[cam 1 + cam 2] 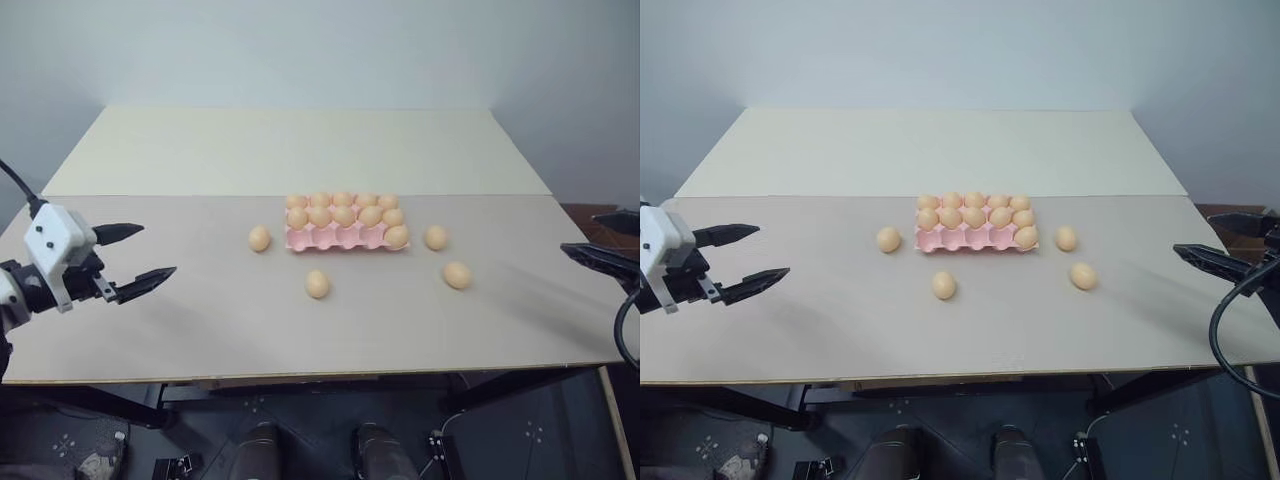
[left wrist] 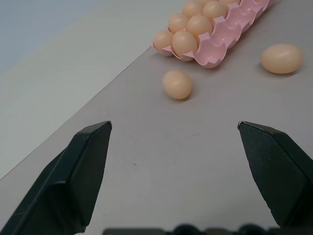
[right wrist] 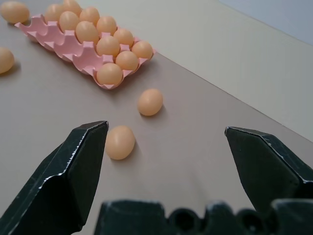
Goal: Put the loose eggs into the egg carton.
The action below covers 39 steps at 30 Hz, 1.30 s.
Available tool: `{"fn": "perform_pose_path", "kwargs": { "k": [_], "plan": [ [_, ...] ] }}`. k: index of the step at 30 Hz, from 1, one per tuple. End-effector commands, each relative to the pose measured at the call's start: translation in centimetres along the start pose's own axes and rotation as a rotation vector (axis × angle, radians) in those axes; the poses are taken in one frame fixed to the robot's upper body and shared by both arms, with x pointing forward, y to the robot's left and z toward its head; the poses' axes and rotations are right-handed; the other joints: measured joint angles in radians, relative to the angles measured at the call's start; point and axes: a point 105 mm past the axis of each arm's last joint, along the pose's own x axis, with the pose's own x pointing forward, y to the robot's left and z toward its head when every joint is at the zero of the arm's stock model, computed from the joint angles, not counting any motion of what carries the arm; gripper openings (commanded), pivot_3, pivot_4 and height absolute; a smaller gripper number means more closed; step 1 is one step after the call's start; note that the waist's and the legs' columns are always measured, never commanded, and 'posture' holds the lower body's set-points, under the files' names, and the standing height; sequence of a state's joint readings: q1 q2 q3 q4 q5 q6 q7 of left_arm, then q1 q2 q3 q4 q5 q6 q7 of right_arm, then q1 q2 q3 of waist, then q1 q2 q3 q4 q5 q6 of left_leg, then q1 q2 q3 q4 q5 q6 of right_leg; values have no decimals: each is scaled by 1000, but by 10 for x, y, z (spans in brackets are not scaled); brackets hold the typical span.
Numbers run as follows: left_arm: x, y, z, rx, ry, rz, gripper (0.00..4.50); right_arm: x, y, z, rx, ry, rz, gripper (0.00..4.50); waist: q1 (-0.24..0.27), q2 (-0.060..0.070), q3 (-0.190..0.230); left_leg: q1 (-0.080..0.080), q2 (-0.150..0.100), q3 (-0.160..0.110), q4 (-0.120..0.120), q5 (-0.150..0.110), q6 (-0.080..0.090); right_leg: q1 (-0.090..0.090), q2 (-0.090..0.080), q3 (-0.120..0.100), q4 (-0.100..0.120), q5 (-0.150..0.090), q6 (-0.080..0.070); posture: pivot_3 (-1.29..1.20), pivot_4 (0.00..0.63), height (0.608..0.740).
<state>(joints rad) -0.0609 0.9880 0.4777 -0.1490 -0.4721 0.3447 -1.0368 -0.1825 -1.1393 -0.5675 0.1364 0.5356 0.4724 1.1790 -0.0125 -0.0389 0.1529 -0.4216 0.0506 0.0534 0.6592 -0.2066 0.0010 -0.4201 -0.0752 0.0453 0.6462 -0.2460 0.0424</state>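
The pink egg carton [image 1: 335, 239] lies at the table's middle, its back two rows full of eggs and one egg in the right end of the front row. Several loose eggs lie around it: one to its left [image 1: 260, 238], one in front [image 1: 317, 284], two to its right [image 1: 435, 237] [image 1: 457, 275]. My left gripper [image 1: 158, 250] hovers open over the table's left side, well away from the eggs. My right gripper [image 1: 1193, 233] hovers open at the right edge. In the right wrist view, two loose eggs [image 3: 120, 142] [image 3: 150, 102] lie beyond its open fingers.
The table [image 1: 200, 320] has a grey front half and a cream back half [image 1: 280, 150]. Its front edge runs close to me. A black cable [image 1: 1225, 330] loops below the right arm at the table's right edge.
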Motion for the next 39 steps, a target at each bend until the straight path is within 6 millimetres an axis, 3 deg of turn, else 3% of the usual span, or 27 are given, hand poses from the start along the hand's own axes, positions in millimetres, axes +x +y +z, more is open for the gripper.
{"fn": "perform_pose_path", "kwargs": {
  "k": [1,9,19,22,28,34,39],
  "plan": [
    [-1,5,2,30,-4,-2,4481,-8,1,17,-49,-39,-15,4500,0,0,0,0,0,0,0,0,0,0,0,0,0,0,0,0,150,740],
    [-2,5,12,30,-43,-3,4481,-4,14,24,-39,-67,-4,4500,-1,0,0,0,0,0,0,0,0,0,0,0,0,0,0,0,150,740],
    [3,-18,27,-15,-82,-133,4481,10,47,21,36,-107,3,4500,1,0,0,0,0,-1,0,0,0,0,0,0,0,0,0,0,150,740],
    [14,-30,35,-30,-119,-214,4481,16,66,23,43,-84,18,4500,1,0,0,0,0,-1,0,0,0,0,0,0,0,0,0,0,150,740],
    [42,-57,50,-12,-150,-380,4481,48,100,4,128,71,19,4500,2,-1,0,0,0,-1,1,0,0,1,0,0,0,0,1,0,150,740],
    [53,-65,58,24,-151,-438,4481,78,108,-11,175,156,-38,4500,-4,-1,0,-2,0,-2,0,0,0,-1,1,1,0,0,1,0,150,740],
    [57,-71,69,55,-173,-470,4481,101,87,-29,216,213,-195,4500,-2,-1,0,-2,-1,-2,1,0,0,-1,1,1,0,0,1,0,150,740]
  ]
}}
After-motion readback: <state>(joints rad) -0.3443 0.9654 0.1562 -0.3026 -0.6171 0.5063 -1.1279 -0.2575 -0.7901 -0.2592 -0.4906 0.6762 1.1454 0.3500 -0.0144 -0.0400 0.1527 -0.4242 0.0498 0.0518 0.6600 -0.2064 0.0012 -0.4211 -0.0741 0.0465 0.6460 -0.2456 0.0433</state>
